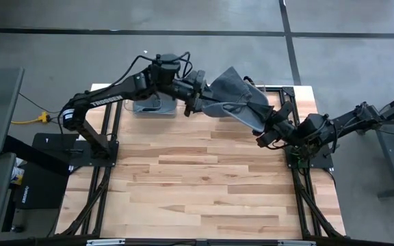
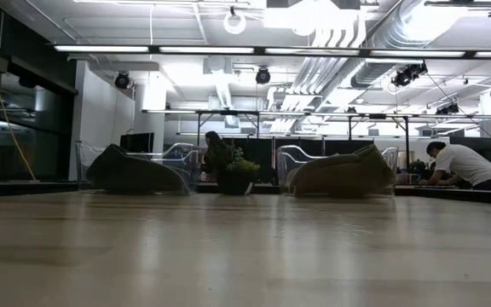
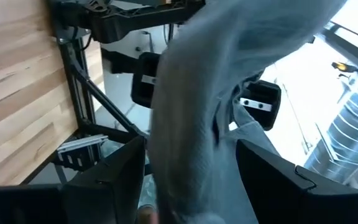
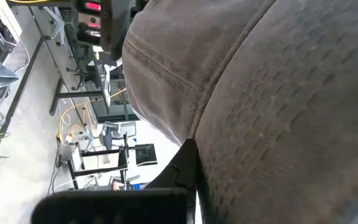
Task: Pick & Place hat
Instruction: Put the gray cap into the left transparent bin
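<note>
High view frames show the soft grey fabric hat (image 1: 234,96) held in the air between the two grippers, above the far edge of the table, so the pick is judged done while the placing is still ahead; no target spot can be made out in the pictures. The left gripper (image 1: 198,104) is seen at the hat's left end, and in the left wrist view its dark fingers (image 3: 120,171) stand apart with the pale cloth (image 3: 191,124) running down between them; the fabric appears to be clasped there, though the contact itself is not clearly shown. At the hat's other end, the right gripper (image 1: 265,130) is pressed shut on the hat's lower edge, and the textured brown-grey cloth (image 4: 272,112) fills much of the right wrist view just beyond its finger. Outward from the grippers, the left arm is stretched from its base at the table's left rear, elbow bent, while the right arm reaches in from the right rear corner. Below both grippers lies the light wooden plank table top (image 1: 197,184), of which mostly bare boards are seen in the low view.
</note>
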Robot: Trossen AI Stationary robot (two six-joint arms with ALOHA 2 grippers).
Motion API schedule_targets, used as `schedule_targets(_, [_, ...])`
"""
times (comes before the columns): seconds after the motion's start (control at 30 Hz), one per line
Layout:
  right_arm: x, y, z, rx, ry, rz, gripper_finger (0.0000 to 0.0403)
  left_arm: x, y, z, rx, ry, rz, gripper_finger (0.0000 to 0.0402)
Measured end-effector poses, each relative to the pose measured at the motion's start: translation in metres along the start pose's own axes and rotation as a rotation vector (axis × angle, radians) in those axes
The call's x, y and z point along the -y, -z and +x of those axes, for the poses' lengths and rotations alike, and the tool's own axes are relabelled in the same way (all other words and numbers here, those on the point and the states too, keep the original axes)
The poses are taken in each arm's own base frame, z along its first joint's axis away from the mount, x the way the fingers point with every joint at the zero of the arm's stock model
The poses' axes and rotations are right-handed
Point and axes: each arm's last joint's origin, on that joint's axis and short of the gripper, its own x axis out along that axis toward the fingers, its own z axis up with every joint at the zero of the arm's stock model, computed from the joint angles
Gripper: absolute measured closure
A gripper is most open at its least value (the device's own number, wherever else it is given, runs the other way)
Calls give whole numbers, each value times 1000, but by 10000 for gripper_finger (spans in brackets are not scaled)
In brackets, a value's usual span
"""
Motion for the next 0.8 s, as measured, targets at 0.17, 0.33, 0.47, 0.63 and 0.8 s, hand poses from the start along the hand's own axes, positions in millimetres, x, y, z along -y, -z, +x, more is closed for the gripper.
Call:
schedule_targets(0.17, [0,0,0,-11,-3,2,397,0,0,0,9,-1,-3,172])
schedule_targets(0.33, [0,1,0,-15,0,11,397,3,0,0,8,27,14,172])
schedule_targets(0.47, [0,0,0,-11,1,14,397,8,1,-1,-28,69,38,172])
schedule_targets(0.63, [1,0,0,-2,4,27,397,9,3,-1,-88,76,48,172])
schedule_targets(0.8, [1,-1,0,24,10,37,397,9,4,-1,-111,74,49,172])
